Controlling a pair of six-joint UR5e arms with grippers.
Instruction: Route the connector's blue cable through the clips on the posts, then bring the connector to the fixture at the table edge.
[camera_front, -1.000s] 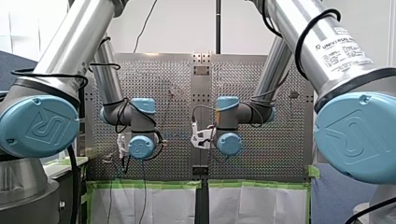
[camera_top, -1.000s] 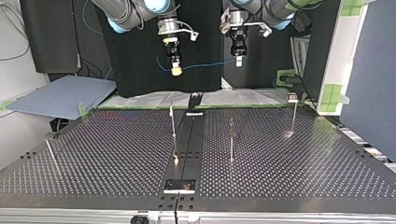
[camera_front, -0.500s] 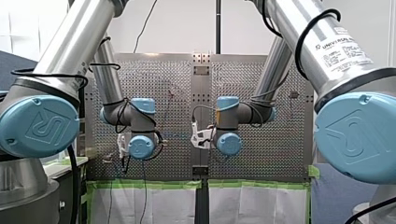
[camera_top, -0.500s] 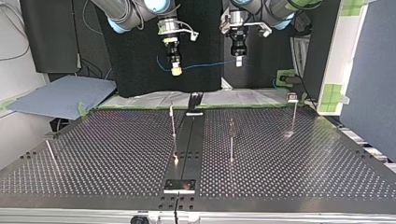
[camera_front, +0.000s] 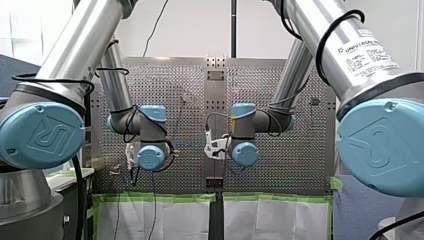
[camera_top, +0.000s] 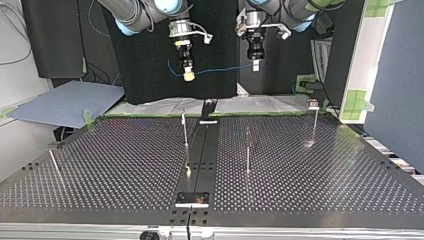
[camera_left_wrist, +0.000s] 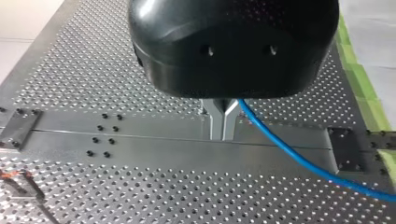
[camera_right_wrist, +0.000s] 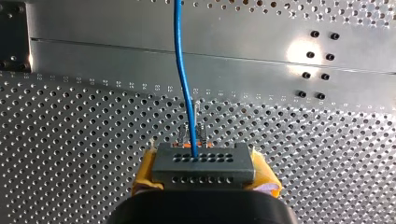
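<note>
In the right wrist view my right gripper (camera_right_wrist: 205, 178) is shut on a grey connector (camera_right_wrist: 203, 164), its yellow pads (camera_right_wrist: 144, 175) on either side. The blue cable (camera_right_wrist: 184, 79) leaves the connector's face and runs ahead over the table. In the left wrist view my left gripper (camera_left_wrist: 223, 135) has its metal fingers (camera_left_wrist: 215, 119) shut on the same blue cable (camera_left_wrist: 289, 154), which trails off to one side. In the top view my right gripper (camera_top: 188, 75) and my left gripper (camera_top: 255, 65) hang high beyond the table's far edge, with the cable (camera_top: 220, 69) stretched between them.
Thin posts stand on the perforated table (camera_top: 110, 165): one (camera_top: 185, 131) left of the centre rail (camera_top: 200, 150), one (camera_top: 247, 152) to its right, one (camera_top: 314, 122) at far right, one (camera_top: 54, 165) at far left. Small plates sit at the rail's near end (camera_top: 192, 199) and far end (camera_top: 207, 109).
</note>
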